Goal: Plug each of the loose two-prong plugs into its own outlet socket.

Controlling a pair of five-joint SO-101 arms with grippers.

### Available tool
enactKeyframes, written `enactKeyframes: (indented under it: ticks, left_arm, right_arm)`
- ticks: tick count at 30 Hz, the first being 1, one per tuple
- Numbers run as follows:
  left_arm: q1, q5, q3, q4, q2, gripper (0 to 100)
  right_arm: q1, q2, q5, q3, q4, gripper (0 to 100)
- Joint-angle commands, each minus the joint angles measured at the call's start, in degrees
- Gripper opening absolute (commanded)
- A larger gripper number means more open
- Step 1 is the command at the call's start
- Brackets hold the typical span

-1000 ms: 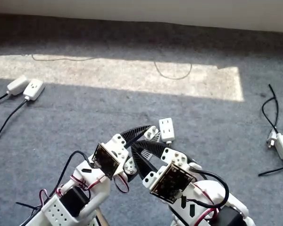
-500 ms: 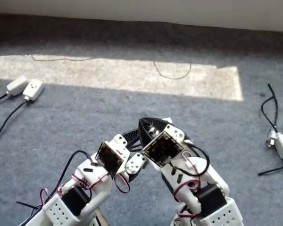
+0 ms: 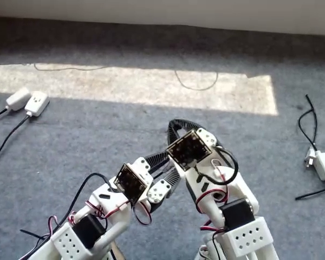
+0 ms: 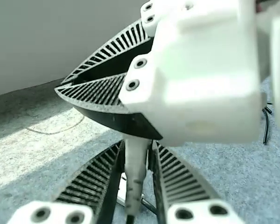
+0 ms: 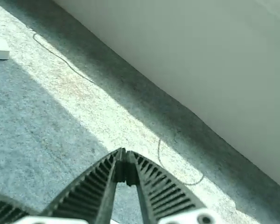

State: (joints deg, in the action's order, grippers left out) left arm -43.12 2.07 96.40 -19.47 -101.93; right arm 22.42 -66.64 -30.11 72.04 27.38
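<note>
- Prob. the mating step for one pair: left tool (image 4: pixel 136 151) is closed on a thin white piece (image 4: pixel 133 186) seen edge-on. Plug or socket body, can't tell which.
- Right tool (image 5: pixel 126 157) has its tips together. A small dark bit sits at the tips; can't tell if it's gripped. Tool hangs above the carpet (image 3: pixel 97 135), close by the left tool.
- Next move, my guess: prongs need lining up w/ slots before any push, i.e. square on, no tilt, one arm steady vs. the other. If the right tool holds nothing, it first needs a grip on the partner piece.
- Other task bits: white socket blocks (image 3: pixel 37 103) w/ black cords lie far left on the carpet, touching or nearly. A white plug unit (image 3: pixel 320 163) w/ cord lies far right. Can't tell if either set is mated.
- Views: left wrist cam adds the grip itself, plus the right tool's ribbed fingers crossing just past the left tips. High cam adds the layout of the far pieces. Right wrist cam adds the closed tips, the wall (image 5: pixel 200 56) & a thin wire (image 5: pixel 60 58) on the sunlit strip.
</note>
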Motion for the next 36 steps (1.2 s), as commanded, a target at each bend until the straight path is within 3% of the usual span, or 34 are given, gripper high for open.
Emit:
enactKeyframes:
  ticks: [1,13,36]
  left_arm:
    - [0.3,0.0,0.7,0.4,-0.8,1]
    - [3.3,0.1,0.7,0.7,-0.8,1]
    - [7.1,0.4,0.4,4.8,-0.9,1]
  right_arm:
    - [-4.1,4.3,-3.6,2.7,-0.1,0.6]
    - [-7.8,8.7,-4.6,6.7,-6.9,0.6]
    - [-7.5,8.9,-4.3,7.4,-6.8,0.6]
